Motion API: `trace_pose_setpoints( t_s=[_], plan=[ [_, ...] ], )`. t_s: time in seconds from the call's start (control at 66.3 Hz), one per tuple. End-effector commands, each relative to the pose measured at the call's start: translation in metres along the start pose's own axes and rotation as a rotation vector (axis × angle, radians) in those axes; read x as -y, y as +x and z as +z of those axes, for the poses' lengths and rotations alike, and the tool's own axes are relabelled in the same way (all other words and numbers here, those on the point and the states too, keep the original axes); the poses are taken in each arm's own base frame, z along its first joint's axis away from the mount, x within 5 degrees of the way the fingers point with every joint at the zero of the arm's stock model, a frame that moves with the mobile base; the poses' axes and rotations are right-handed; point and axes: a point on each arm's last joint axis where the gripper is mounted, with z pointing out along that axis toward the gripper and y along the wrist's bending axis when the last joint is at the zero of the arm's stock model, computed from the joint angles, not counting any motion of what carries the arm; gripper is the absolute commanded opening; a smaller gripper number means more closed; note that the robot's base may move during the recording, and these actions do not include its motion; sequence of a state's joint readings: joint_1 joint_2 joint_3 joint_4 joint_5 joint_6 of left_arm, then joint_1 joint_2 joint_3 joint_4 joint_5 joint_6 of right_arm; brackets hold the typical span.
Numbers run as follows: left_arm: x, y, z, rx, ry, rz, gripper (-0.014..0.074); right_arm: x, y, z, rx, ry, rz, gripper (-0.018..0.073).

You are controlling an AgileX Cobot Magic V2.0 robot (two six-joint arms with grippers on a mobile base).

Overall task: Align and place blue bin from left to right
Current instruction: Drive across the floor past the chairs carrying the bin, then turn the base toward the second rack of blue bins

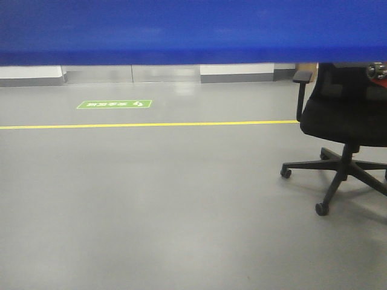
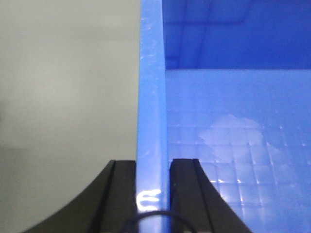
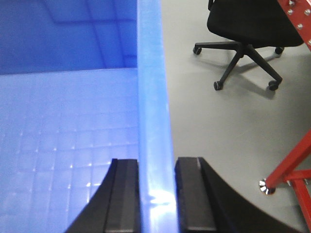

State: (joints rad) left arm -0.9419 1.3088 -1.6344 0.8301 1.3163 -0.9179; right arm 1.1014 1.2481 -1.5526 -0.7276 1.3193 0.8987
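- Where the front view looks out, the bin point(image 1: 193, 30) fills a blurred blue band across the whole top, from 10 to 2 o'clock. What it rests on cannot be told.
- Below it lies the grey floor point(image 1: 151, 205). A yellow line point(image 1: 145, 125) runs from 9 o'clock towards the right, and a green sign point(image 1: 114, 104) sits just above it at 10 o'clock.
- A black chair point(image 1: 344, 115) on castors stands at 3 o'clock, its seat at the line's right end.
- In the left wrist view, the left gripper point(image 2: 152, 167) at 6 o'clock pinches the bin's side wall. One of its black fingers point(image 2: 124, 194) is outside the wall and the other inside, both pressed to it.
- The wall's pale rim runs from 6 up to 12 o'clock. The bin's gridded bottom and far wall fill the 3 o'clock side, and bare floor fills the 9 o'clock side.
- A thin dark cable point(image 2: 146, 216) loops across the wall at 6 o'clock.
- In the right wrist view, the right gripper point(image 3: 156, 167) at 6 o'clock clamps the opposite side wall the same way, a finger on each face.
- Here the bin's inside lies towards 9 o'clock and the floor towards 3 o'clock.
- The chair stands at 1 o'clock, well apart from the bin. A red frame point(image 3: 291, 160) slants in at 4 o'clock, with a metal foot point(image 3: 266, 186) on the floor.
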Motion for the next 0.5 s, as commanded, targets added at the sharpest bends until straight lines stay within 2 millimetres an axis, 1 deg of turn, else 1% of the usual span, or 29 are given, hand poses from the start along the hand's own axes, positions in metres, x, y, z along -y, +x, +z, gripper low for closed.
trace_pose_setpoints(
  t_s=[0.0, 0.483],
  plan=[
    [0.0122, -0.0035, -0.0039, 0.035, 0.115, -0.017, -0.0111, -0.0261, -0.0138, -0.0048, 0.156, -0.249, 0.001, -0.0083],
    [0.0122, -0.0035, -0.0039, 0.035, 0.115, -0.017, -0.0111, -0.0261, -0.0138, -0.0048, 0.156, -0.249, 0.001, -0.0083]
  ],
)
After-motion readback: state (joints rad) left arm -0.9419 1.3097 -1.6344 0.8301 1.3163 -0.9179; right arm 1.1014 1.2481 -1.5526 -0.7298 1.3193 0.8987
